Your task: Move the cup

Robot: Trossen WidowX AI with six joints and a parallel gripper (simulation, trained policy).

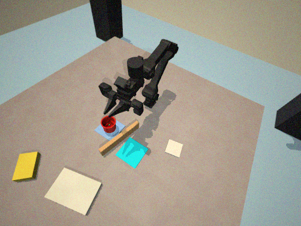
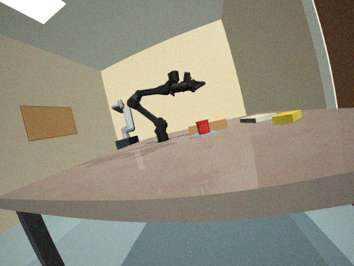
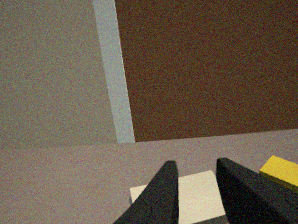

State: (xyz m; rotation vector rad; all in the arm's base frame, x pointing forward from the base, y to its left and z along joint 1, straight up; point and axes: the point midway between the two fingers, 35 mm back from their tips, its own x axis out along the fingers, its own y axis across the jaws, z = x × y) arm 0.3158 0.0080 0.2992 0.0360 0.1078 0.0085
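at the near side of the top view, a large cream slab [image 1: 74, 190] [image 2: 262, 117] [image 3: 202, 195] is seen lying flat on the brownish table [image 1: 199, 184] [image 2: 180, 162] [image 3: 60, 175], with a thick yellow block [image 1: 25, 166] [image 2: 286, 117] [image 3: 282, 170] placed to its left in that view. farther in, a cyan pad [image 1: 135, 159] is laid flat and is partly covered by the shadow of the claw, and a small cream square [image 1: 174, 148] is set to its right, apart from it. between the cyan pad and a pale blue pad [image 1: 101, 130] [image 2: 198, 136], a long wooden bar [image 1: 119, 138] [image 2: 220, 124] is laid. the red cup [image 1: 110, 129] [image 2: 203, 127] is stood upright on the pale blue pad, and a small green marble [image 1: 109, 125] can be made out inside it; how many marbles are held there cannot be told. the claw [image 1: 107, 115] [image 2: 204, 83] [image 3: 195, 168] is held well above the cup and apart from it, pointed outward, its fingers drawn fairly close but parted by a narrow gap, with nothing grasped. behind it, the bent black arm [image 1: 158, 74] [image 2: 147, 114] is raised over the table. farthest off, in the exterior view, a pale grey arm [image 2: 129, 118] is mounted on a dark box [image 2: 135, 141]
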